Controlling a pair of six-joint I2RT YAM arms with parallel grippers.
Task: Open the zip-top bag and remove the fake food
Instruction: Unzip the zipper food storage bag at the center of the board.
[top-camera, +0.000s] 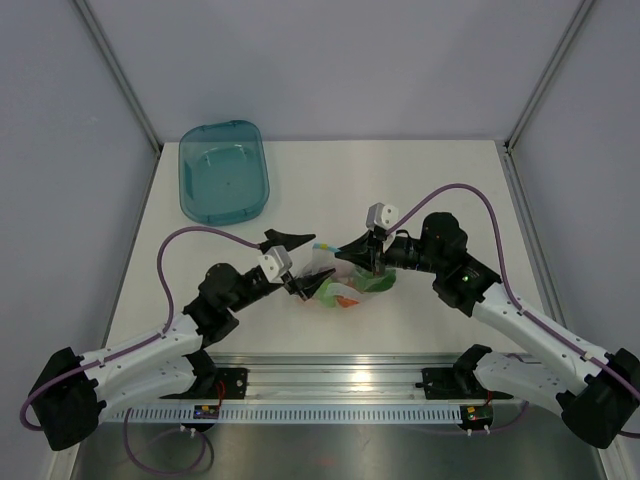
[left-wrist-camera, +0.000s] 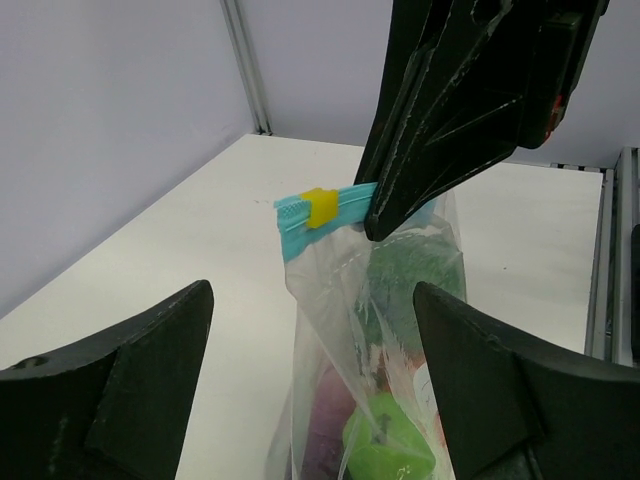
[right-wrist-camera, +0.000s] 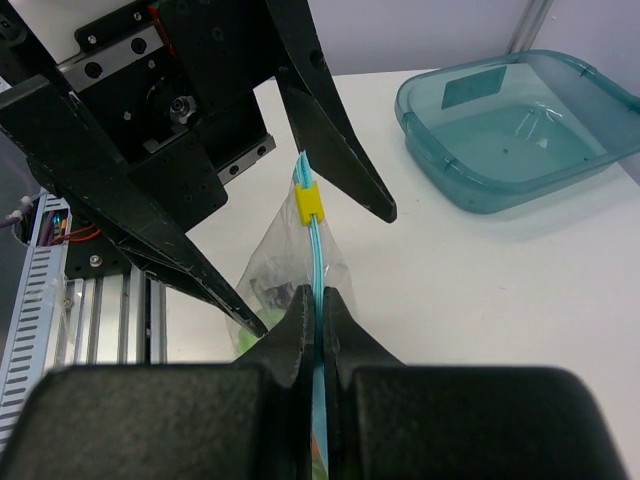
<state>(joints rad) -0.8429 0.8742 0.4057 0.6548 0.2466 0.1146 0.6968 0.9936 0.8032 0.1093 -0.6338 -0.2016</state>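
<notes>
My right claw (right-wrist-camera: 318, 300) is shut on the blue zip strip (right-wrist-camera: 316, 250) of the small clear crinkly zip-top bag (left-wrist-camera: 330, 290), held up mid-worktop (top-camera: 440, 180) toward the near edge. My left claw (left-wrist-camera: 310, 300) gapes wide astride it, gripping nothing. Risk: left pinches film instead of the yellow slider (right-wrist-camera: 311, 203) and the bag tears loose. The left wrist view shows the plastic toy fake food (left-wrist-camera: 385, 455) inside; the right wrist view adds the teal plastic tub (right-wrist-camera: 510, 130).

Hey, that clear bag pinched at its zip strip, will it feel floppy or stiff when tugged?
Probably floppy: the zip-top bag is thin, creased film sagging under its zip strip. Likely bottom-heavy, since the fake food sits low, so it may swing.
</notes>
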